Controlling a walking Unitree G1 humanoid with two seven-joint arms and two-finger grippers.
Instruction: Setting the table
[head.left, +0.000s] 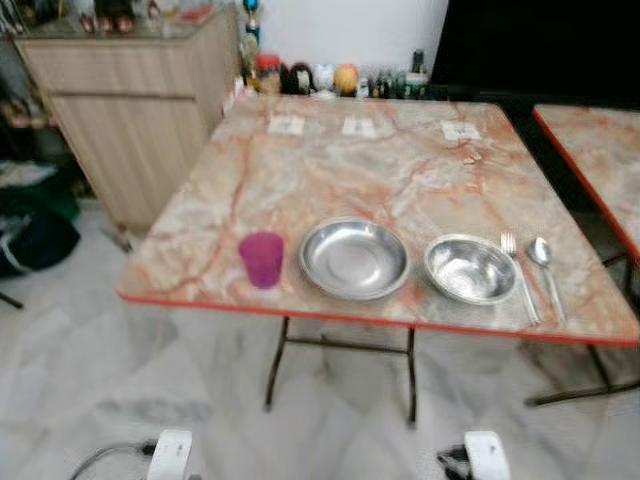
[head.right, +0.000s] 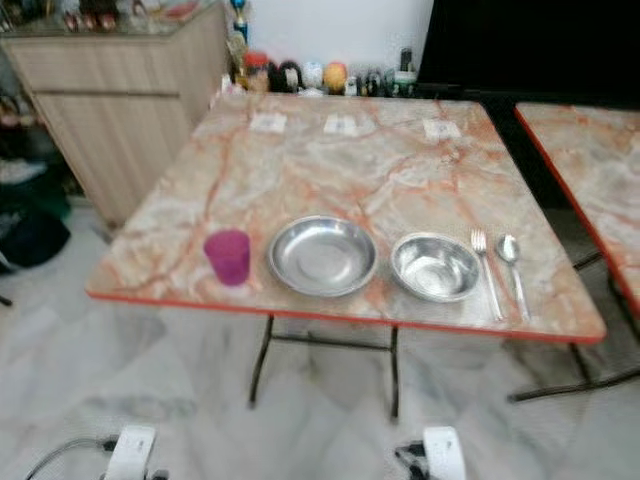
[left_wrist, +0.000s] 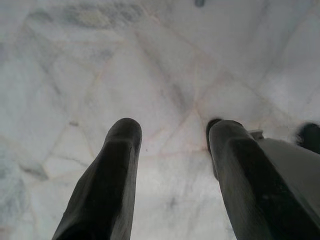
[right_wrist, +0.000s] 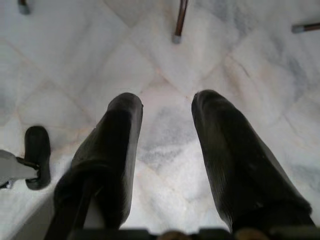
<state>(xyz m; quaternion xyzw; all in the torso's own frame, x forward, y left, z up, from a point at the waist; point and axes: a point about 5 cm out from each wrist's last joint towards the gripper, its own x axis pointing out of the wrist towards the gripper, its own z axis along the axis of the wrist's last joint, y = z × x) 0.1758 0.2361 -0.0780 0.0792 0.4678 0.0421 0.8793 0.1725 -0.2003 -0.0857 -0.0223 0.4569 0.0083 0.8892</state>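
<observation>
Left gripper (left_wrist: 172, 145): hanging over the floor (left_wrist: 150, 75), fingers apart, holding nothing.
Right gripper (right_wrist: 167, 120): hanging likewise, spread and empty.
Table (head.left: 400, 160) front edge, left to right: cup (head.left: 262, 259), plate (head.left: 353, 258), bowl (head.left: 470, 268), fork (head.left: 518, 272), spoon (head.left: 544, 265).

The surface (head.left: 400, 170) looks like glossy orange-veined marble. On it, beside a translucent pink plastic cup (head.left: 262, 259), sit a shiny metal plate (head.left: 353, 258), bowl (head.left: 469, 269), fork (head.left: 519, 274) and spoon (head.left: 545, 272). Cabinet (head.left: 120, 120): pale matt wood.
</observation>
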